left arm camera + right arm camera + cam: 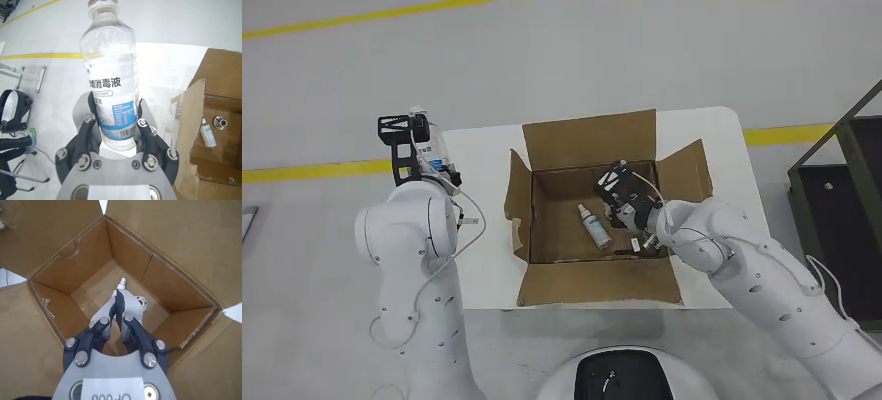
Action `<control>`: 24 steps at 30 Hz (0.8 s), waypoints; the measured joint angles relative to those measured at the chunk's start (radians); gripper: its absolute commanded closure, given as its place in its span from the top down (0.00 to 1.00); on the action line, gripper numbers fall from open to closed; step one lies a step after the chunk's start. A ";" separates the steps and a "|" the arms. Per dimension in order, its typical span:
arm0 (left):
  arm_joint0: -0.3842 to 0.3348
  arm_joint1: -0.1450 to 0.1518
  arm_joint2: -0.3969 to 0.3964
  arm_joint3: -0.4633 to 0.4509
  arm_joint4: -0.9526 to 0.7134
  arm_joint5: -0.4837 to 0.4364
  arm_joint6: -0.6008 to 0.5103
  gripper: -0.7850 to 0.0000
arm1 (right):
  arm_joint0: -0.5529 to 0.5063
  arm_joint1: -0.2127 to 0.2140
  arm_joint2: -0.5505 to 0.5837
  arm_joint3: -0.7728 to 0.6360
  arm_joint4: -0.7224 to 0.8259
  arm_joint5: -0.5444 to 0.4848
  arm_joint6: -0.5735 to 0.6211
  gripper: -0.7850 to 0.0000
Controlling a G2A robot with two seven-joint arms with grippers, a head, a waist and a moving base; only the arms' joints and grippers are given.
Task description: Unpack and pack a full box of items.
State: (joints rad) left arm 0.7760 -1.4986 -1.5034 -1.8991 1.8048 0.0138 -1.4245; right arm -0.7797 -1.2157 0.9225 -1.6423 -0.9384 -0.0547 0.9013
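Observation:
An open cardboard box stands on the white table. On its floor lie a small white spray bottle and a round metal flange. My left gripper is shut on a clear disinfectant bottle with a white and blue label, held above the table's far left corner, outside the box. My right gripper hangs inside the box above the spray bottle and the flange, its fingers shut with nothing between them.
The box flaps are folded outward on all sides; the left flap is torn. Bare table lies left of the box. A dark frame stands to the right of the table. Metal stand legs are on the floor at left.

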 measured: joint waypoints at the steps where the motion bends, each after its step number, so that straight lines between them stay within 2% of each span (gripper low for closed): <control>1: 0.000 0.000 0.000 0.000 0.000 0.000 0.000 0.00 | 0.017 -0.007 -0.018 0.011 0.002 0.026 0.021 0.00; 4: 0.000 0.000 0.000 0.000 0.000 0.000 0.000 0.00 | 0.060 -0.029 -0.078 0.062 -0.010 0.107 0.069 0.00; 8: 0.000 0.000 0.000 0.000 0.000 0.000 0.000 0.00 | 0.089 -0.059 -0.139 0.132 0.000 0.199 0.073 0.00; 21: 0.001 0.000 0.000 0.000 0.000 0.000 0.001 0.00 | 0.092 -0.061 -0.143 0.137 -0.003 0.204 0.072 0.00; 24: 0.029 0.001 0.008 -0.001 -0.005 -0.021 0.026 0.00 | 0.092 -0.061 -0.143 0.137 -0.003 0.204 0.072 0.00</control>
State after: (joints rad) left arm 0.8049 -1.4976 -1.4952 -1.8998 1.7998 -0.0073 -1.3986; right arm -0.6880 -1.2767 0.7792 -1.5053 -0.9415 0.1497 0.9729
